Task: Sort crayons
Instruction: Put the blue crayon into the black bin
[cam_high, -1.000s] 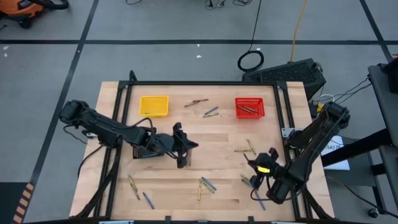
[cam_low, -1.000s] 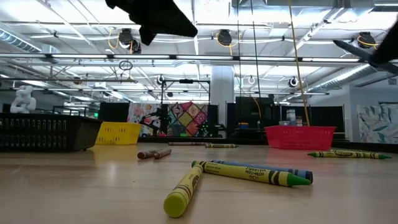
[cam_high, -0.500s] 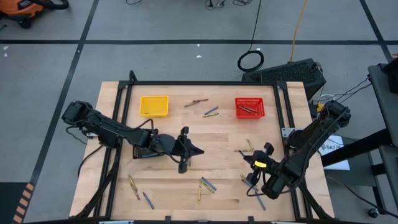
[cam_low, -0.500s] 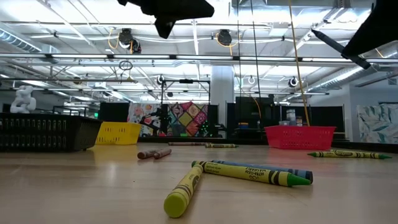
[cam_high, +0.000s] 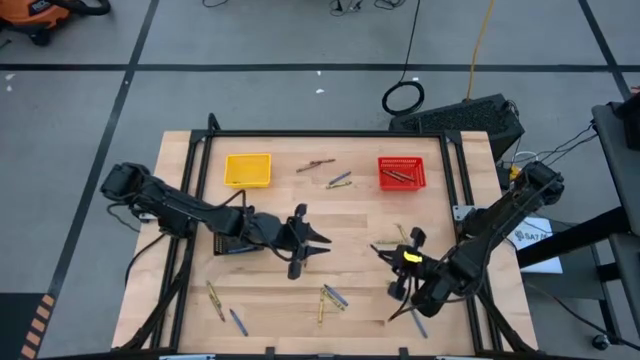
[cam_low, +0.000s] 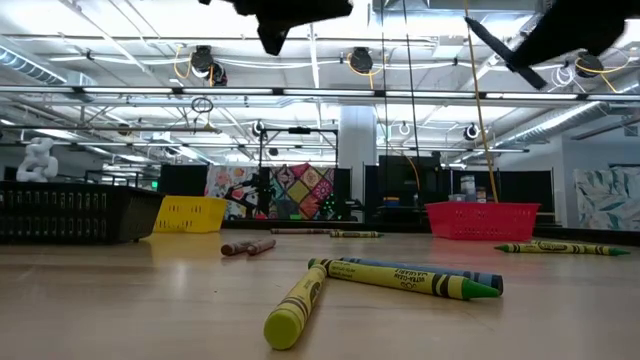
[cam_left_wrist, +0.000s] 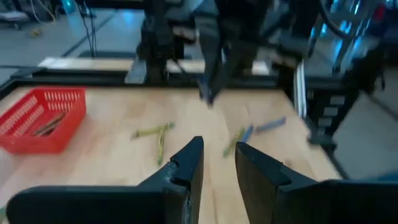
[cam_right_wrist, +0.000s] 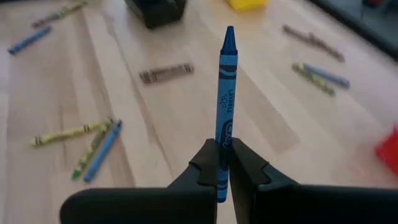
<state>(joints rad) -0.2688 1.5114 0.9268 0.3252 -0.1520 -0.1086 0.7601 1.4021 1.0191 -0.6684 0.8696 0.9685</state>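
The right gripper hangs above the right half of the wooden counter, its fingers clamped on a blue crayon that sticks out beyond the tips. The left gripper is over the middle of the counter, fingers apart with nothing between them. Other crayons lie scattered about; several brown-red crayons rest in the red basket, well apart from the yellow basket.

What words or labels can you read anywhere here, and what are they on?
Blue crayon in the right gripper: dark print runs along its wrapper, too blurred to read.
Crayons on the table: printed wrappers, too small to read.
White paper beside the table: dark print, unreadable.
Nothing else carries text.
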